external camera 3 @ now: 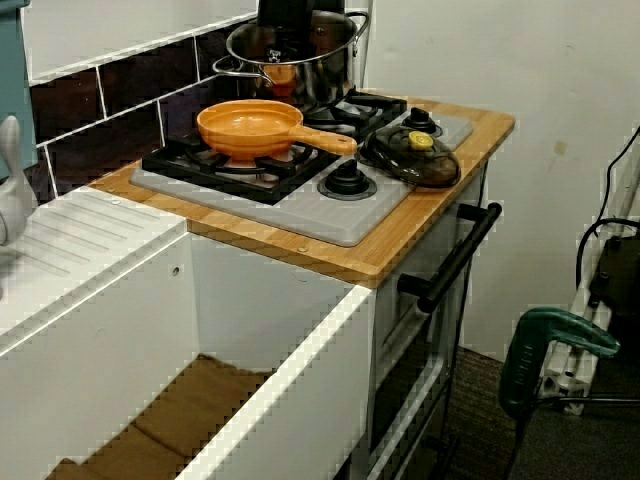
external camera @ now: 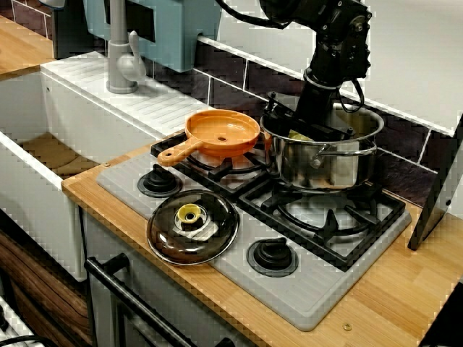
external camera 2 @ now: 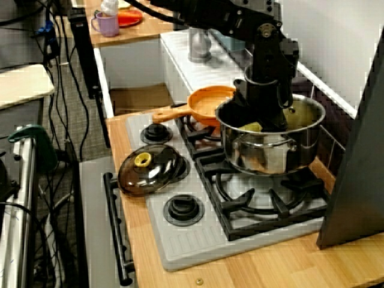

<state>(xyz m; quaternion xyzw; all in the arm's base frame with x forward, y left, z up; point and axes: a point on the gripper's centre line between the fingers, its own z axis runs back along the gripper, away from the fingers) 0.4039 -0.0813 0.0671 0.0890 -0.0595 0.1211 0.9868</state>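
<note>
My black gripper [external camera: 304, 129] reaches down into a steel pot [external camera: 329, 163] on the stove's back right burner. Its fingertips are below the rim, so I cannot see how the jaws stand. A yellow-green object [external camera: 299, 135] lies in the pot right against the fingers; whether it is gripped is hidden. The view from the stove's right end shows the gripper [external camera 2: 264, 117] next to that yellow object [external camera 2: 253, 126] inside the pot [external camera 2: 270, 153]. From the sink side, the pot [external camera 3: 290, 55] stands at the back and the arm enters it from above.
An orange frying pan [external camera: 221, 134] sits on the back left burner, handle toward the front left. A glass lid [external camera: 192, 225] with a yellow knob lies at the middle of the stove's front edge. A grey tap [external camera: 121, 58] and a white sink [external camera: 43, 155] are to the left. A dark panel [external camera: 438, 195] leans at the right.
</note>
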